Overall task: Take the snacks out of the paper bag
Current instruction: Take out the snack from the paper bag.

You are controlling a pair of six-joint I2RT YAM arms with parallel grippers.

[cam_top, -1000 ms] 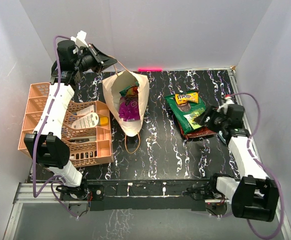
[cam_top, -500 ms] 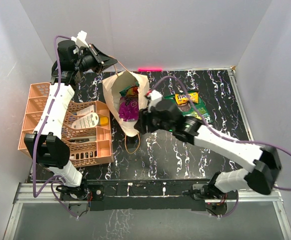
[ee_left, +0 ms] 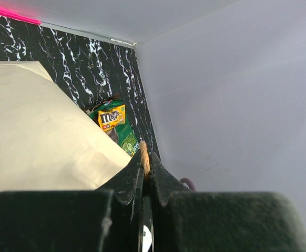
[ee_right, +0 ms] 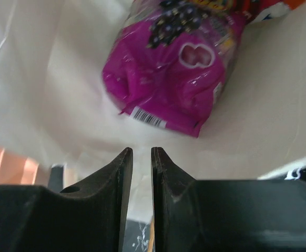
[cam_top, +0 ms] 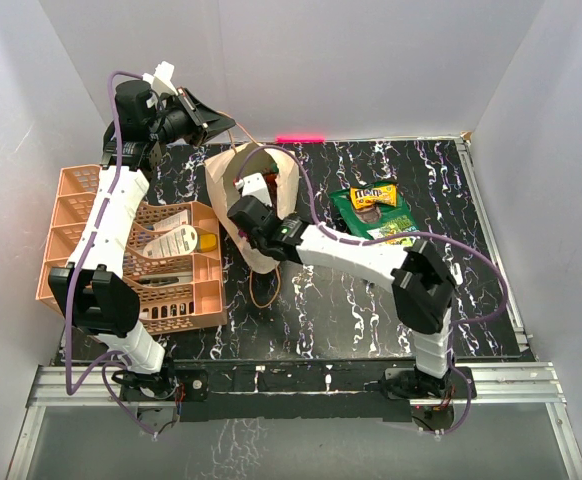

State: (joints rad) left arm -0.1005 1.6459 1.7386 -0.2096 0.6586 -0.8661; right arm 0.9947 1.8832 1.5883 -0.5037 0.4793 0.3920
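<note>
The paper bag [cam_top: 283, 190] lies on the black marble table, its mouth facing up and toward the front. My left gripper [cam_top: 216, 125] is shut on one thin handle [ee_left: 144, 152] and holds it up above the bag [ee_left: 37, 131]. My right gripper [cam_top: 249, 200] reaches into the bag's mouth. In the right wrist view its fingers [ee_right: 141, 152] stand a narrow gap apart with nothing between them, just short of a magenta-purple packet [ee_right: 174, 68] lying inside the bag [ee_right: 279, 105]. Out on the table to the right lie a yellow packet [cam_top: 373, 195] and a green packet [cam_top: 383, 226].
An orange mesh basket [cam_top: 81, 215] with white tubes and bottles stands left of the bag. The bag's second handle [cam_top: 263, 290] loops onto the table toward the front. White walls close in the table on three sides.
My right arm swung from the snack pile at the right across the table and into the bag's mouth. The left gripper has kept hold of the handle without moving.
</note>
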